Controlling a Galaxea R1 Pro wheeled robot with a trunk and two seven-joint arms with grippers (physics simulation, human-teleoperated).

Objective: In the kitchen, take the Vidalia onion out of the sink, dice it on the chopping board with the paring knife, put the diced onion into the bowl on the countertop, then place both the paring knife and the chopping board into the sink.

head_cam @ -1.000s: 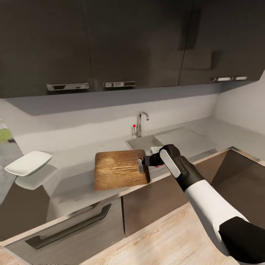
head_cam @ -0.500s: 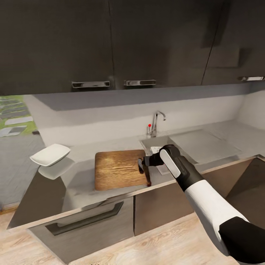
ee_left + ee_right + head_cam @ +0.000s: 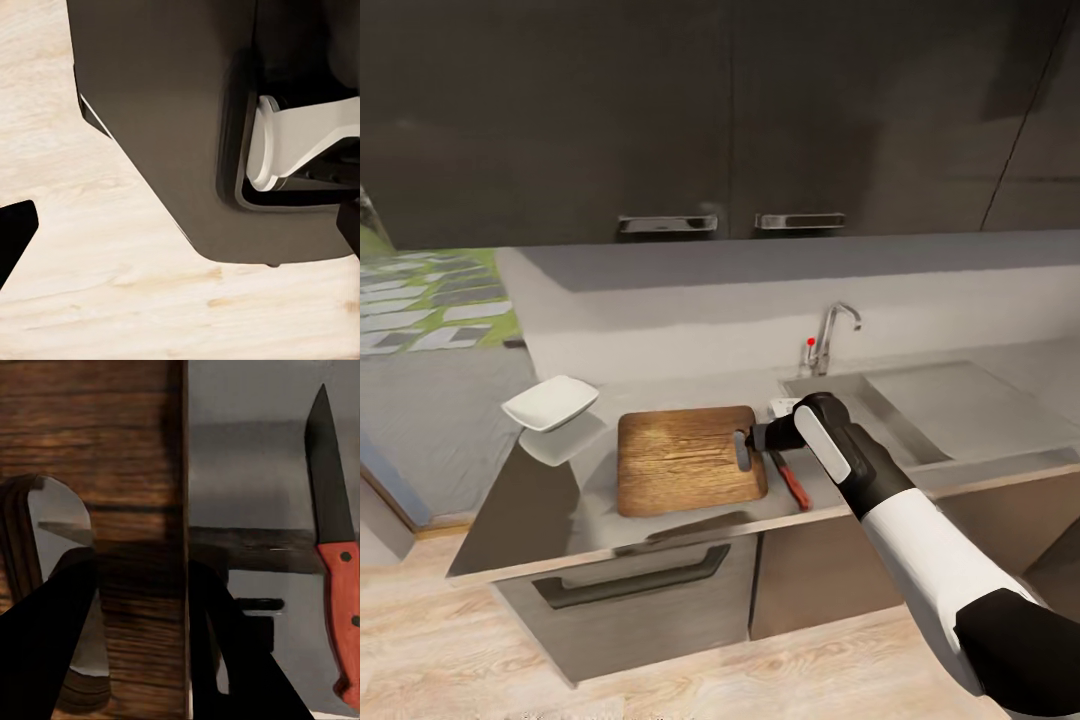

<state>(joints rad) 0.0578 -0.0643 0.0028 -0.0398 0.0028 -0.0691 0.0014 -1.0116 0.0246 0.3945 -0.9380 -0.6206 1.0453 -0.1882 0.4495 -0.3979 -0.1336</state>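
Observation:
The dark brown chopping board (image 3: 685, 458) is held just above the grey countertop (image 3: 585, 495), its handle slot toward the sink. My right gripper (image 3: 752, 440) is shut on the board's short edge; in the right wrist view its fingers (image 3: 232, 660) straddle the strip between slot and edge of the chopping board (image 3: 105, 442). The red-handled paring knife (image 3: 790, 480) lies flat on the counter just right of the board, and the wrist view shows that paring knife (image 3: 334, 555) apart from the fingers. The white bowl (image 3: 550, 402) stands left of the board. My left gripper (image 3: 180, 232) is open over the floor.
The steel sink (image 3: 880, 412) with its chrome tap (image 3: 830, 335) sits right of the board, partly behind my right arm. Glossy black upper cabinets (image 3: 720, 120) hang overhead. The counter ends at the left near the bowl, with wood floor (image 3: 440, 620) below.
The view has swung, shifting the kitchen rightward. The board, held in my right gripper, has been carried left above the counter toward the bowl, uncovering the knife at its right edge.

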